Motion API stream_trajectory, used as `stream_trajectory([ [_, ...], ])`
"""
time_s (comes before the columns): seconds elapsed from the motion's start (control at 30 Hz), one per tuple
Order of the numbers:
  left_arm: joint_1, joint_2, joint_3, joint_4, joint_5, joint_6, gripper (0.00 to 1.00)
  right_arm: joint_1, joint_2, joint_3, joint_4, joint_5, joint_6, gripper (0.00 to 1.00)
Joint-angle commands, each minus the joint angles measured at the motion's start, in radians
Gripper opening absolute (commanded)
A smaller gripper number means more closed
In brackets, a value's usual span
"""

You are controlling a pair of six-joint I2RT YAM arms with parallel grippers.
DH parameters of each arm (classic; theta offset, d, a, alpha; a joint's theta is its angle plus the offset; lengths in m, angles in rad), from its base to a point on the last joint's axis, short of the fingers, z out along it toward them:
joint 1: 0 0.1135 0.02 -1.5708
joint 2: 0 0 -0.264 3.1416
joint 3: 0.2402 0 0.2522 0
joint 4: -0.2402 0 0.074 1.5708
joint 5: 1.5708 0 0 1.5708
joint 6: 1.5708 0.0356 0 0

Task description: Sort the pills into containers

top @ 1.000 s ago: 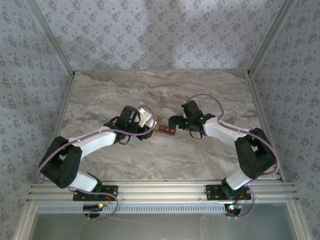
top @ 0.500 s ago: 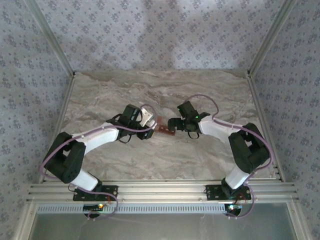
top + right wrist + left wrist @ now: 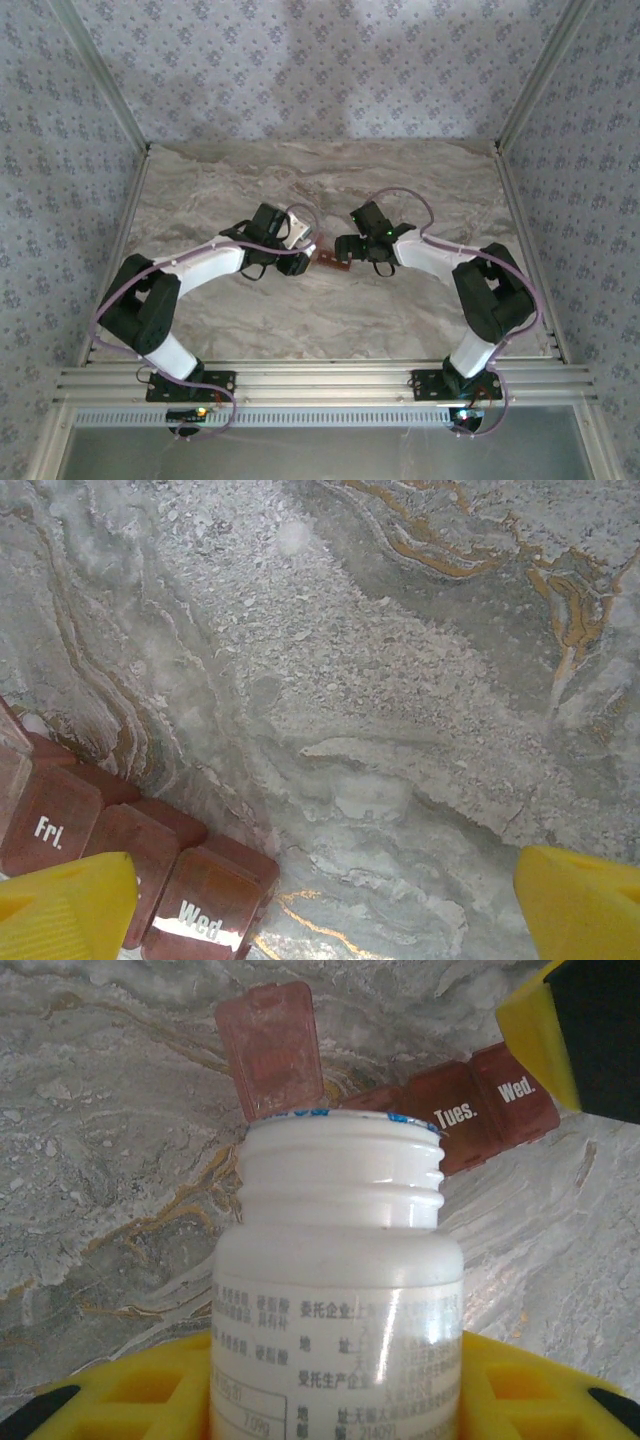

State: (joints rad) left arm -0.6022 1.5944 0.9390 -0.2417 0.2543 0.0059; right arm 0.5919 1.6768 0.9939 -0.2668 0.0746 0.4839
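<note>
My left gripper (image 3: pixel 340 1400) is shut on a white bottle (image 3: pixel 340 1290), uncapped, with a threaded neck and printed label. The bottle's mouth sits just before the containers (image 3: pixel 470 1110), a dark red-brown strip with "Tues." and "Wed." lids; one lid (image 3: pixel 270 1055) stands open. In the top view the left gripper (image 3: pixel 298 240) and bottle (image 3: pixel 293 232) are just left of the containers (image 3: pixel 333 262). My right gripper (image 3: pixel 347 246) hovers open at the strip's right end. In the right wrist view the containers (image 3: pixel 120 850) lie by its left fingertip (image 3: pixel 65 905); the right gripper (image 3: pixel 325 910) holds nothing. The pills are hidden.
The marbled tabletop (image 3: pixel 250 190) stretches bare around the strip. Patterned walls with metal posts (image 3: pixel 520 90) close off the back and sides. An aluminium rail (image 3: pixel 320 380) runs along the near edge by the arm bases.
The left gripper has carried the bottle slightly right, closer to the strip. The right wrist has drifted a little left and its elbow has folded in.
</note>
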Motion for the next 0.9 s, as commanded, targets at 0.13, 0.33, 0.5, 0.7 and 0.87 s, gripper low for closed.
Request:
stream_trajectory([
  [0.13,-0.009,0.017,0.044,-0.038,0.028,0.006,0.00,0.005,0.040,0.038,-0.036,0.006,-0.004,0.98],
  [0.33,-0.009,0.038,0.059,-0.050,0.031,0.007,0.00,0.006,0.053,0.045,-0.043,0.013,0.002,0.98],
  [0.5,-0.010,0.048,0.071,-0.069,0.031,0.008,0.00,0.007,0.055,0.044,-0.042,0.013,0.002,0.98],
  [0.7,-0.011,0.065,0.104,-0.118,0.032,0.012,0.00,0.009,0.054,0.041,-0.038,0.009,0.005,0.98],
  [0.87,-0.017,0.085,0.138,-0.172,0.028,0.014,0.00,0.010,0.053,0.040,-0.038,0.010,0.005,0.98],
])
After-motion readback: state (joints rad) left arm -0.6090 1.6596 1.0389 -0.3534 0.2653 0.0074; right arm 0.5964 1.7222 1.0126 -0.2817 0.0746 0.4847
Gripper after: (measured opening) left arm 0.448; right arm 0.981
